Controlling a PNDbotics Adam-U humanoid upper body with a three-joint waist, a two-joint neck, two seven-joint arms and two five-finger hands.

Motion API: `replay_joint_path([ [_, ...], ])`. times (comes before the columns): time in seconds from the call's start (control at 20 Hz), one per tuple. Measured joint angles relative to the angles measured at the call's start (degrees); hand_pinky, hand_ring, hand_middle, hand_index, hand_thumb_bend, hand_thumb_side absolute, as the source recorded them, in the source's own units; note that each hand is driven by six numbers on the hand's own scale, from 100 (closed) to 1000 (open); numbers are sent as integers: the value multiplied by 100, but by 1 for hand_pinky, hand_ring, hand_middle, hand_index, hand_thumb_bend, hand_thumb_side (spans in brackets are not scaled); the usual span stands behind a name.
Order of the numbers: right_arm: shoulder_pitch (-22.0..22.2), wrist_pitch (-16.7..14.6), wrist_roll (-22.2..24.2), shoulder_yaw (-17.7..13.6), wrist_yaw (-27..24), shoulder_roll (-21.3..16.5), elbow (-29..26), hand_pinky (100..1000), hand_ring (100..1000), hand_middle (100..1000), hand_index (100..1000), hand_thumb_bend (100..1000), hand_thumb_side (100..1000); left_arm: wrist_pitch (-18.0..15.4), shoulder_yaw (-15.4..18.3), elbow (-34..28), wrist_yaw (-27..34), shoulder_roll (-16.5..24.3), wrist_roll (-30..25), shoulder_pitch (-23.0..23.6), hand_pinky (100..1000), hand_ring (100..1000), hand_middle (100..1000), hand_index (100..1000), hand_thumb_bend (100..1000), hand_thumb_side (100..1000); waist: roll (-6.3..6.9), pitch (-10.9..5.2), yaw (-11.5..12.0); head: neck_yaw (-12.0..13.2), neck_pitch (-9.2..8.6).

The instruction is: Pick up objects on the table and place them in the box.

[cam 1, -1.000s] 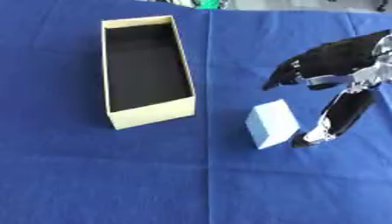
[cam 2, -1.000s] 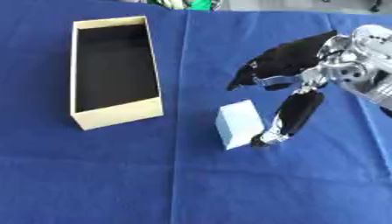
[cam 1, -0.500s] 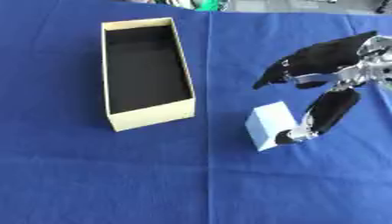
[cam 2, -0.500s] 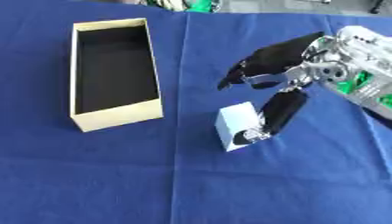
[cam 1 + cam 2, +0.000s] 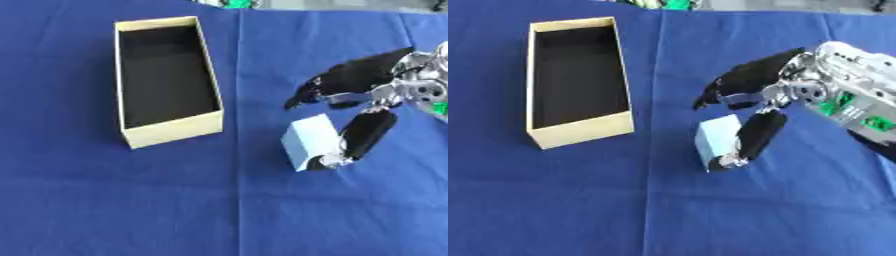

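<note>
Pale blue block (image 5: 306,142), robot hand (image 5: 359,100) touching

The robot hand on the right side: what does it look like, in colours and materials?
The robot hand has black fingers and a thick black thumb with a silvery joint before its black tip. Behind them sit silver metal joints and a white wrist casing. Small green parts show on the forearm. No left hand is in view.
</note>
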Motion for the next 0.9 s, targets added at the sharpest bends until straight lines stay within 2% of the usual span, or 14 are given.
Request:
replay_joint_path([
  [0.4,46,2,-6,-1,189,111,368,851,974,891,1000,501,692,10,0,0,2,-40,-10,27,482,744,609,737,100,686,1,33,1,-3,-3],
  [0.6,13,-22,-7,5,215,196,506,841,960,855,990,442,668,11,0,0,2,-46,-12,36,482,744,609,737,100,687,2,37,9,-11,-8],
  [0.65,10,-26,-15,7,212,209,526,828,943,806,914,341,661,12,0,0,2,-46,-12,37,482,744,609,737,100,687,2,37,10,-16,-8],
  [0.7,2,-18,-43,10,203,224,540,816,925,772,855,276,651,12,0,0,2,-46,-12,38,482,744,609,737,100,687,2,37,10,-22,-8],
  [0.85,-37,52,-265,16,142,255,547,781,879,685,728,167,590,13,0,0,2,-46,-13,40,483,745,609,737,100,688,2,37,9,-28,-8],
  [0.9,-35,79,-373,16,119,255,533,780,876,680,722,161,586,14,0,0,2,-46,-14,41,483,745,609,737,100,688,2,37,8,-29,-8],
])
